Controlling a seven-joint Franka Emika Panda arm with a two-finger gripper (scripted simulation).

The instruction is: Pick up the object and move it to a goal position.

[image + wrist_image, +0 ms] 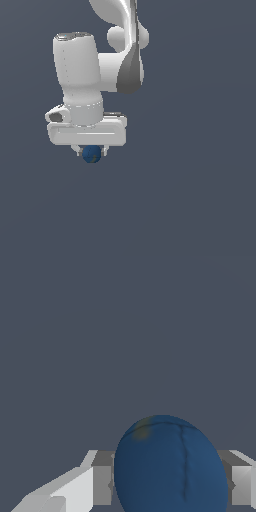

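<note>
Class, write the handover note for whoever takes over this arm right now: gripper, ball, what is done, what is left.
Gripper: shut on the ball, which sits between the fingers below the white hand.
Ball: dark blue, held, nothing else touching it in either view.
Done: the pick-up.
Left: carry the ball to the goal. No goal marker shows in either view, so its place cannot be told from here.
</note>
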